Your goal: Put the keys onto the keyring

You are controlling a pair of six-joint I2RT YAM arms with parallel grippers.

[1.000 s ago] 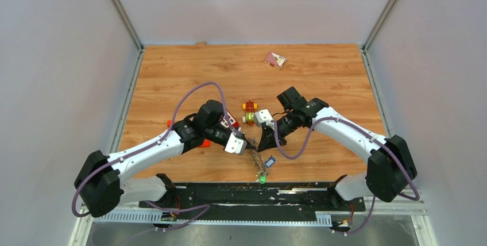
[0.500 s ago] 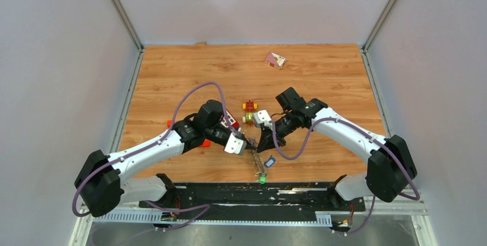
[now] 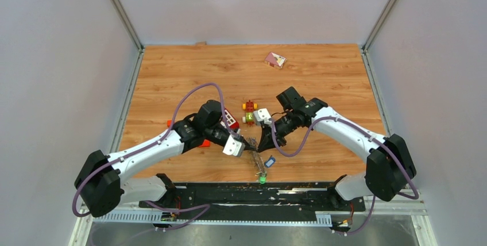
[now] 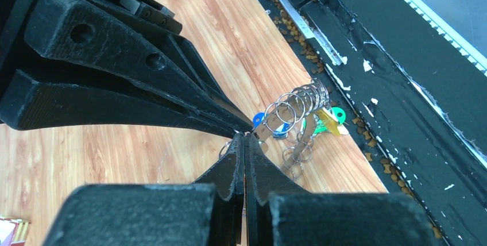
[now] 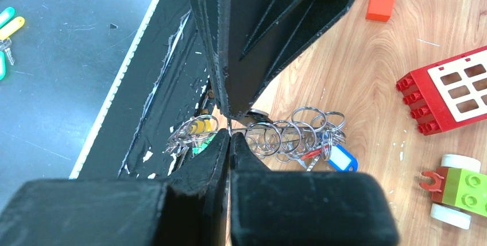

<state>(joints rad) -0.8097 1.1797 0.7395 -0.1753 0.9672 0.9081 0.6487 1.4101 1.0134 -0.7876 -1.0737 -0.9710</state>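
**Q:** Near the front edge of the pale-brown wooden table (image 3: 321, 85), what was going on?

**A:** Both white-and-black arms were folded inward. The left arm (image 3: 149, 151) and the right arm (image 3: 344, 131) met nose to nose at the middle, just short of the black base rail (image 3: 230, 191).

**Q:** How far along was the job?

**A:** Partway, I judged. The keyring (image 5: 281, 134), a bunch of thin silver wire loops strung like a coil, lay right at the fingertips and trailed toward the rail. Several pieces hung in it: a green-headed key (image 3: 262, 179) at the near end, a yellow-headed key (image 4: 330, 120) and a blue plastic tag (image 5: 343, 158). I couldn't make out whether each was properly threaded.

**Q:** Was anything left loose?

**A:** Two small loose keys (image 5: 8, 27), one yellow-headed and one green-headed, lay off the wood. They were on the grey surface beyond the rail, well apart from the bunch, and they looked undone.

**Q:** And the claws?

**A:** The left gripper (image 4: 246, 139) had its jaws pressed together, tips aimed at one end of the bunch. The right gripper (image 5: 230, 138) was closed the same way, its tips touching the other's or nearly so. A thin wire ran between them, but I couldn't tell whether either claw pinched it.
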